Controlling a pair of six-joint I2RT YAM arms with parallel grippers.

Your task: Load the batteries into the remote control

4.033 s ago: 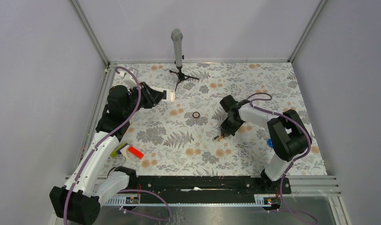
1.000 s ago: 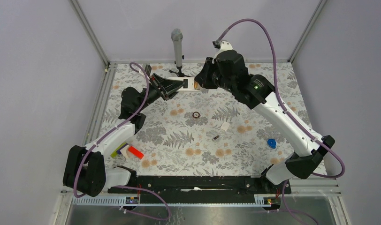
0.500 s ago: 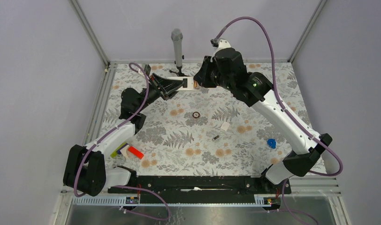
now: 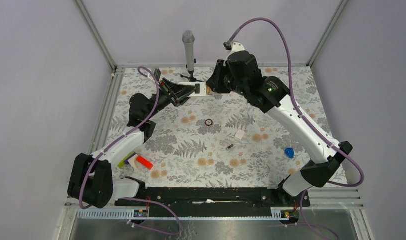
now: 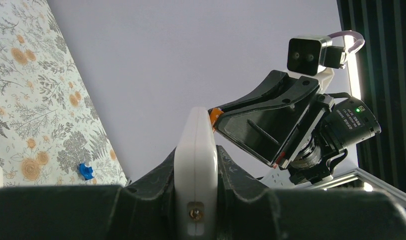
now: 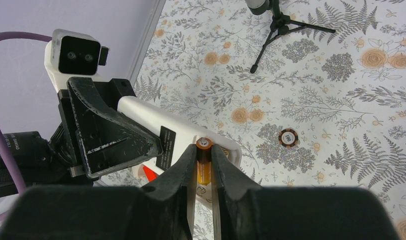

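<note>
Floral tablecloth (image 4: 191, 145) below, loading held in mid-air.
Left gripper (image 5: 196, 167) clamps the remote control (image 6: 156, 122) across its faces, likely light and stiff; right gripper (image 6: 203, 155) pinches a battery (image 6: 203, 172) by its sides, probably slippery.

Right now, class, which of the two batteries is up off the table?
The battery pinched in the right gripper, at the end of the remote control. The other battery lies loose on the table.

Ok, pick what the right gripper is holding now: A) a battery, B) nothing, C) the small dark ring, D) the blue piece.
A: in the right wrist view the right gripper is closed on a copper-orange battery, right by the end of the remote control that the left gripper holds.
</note>
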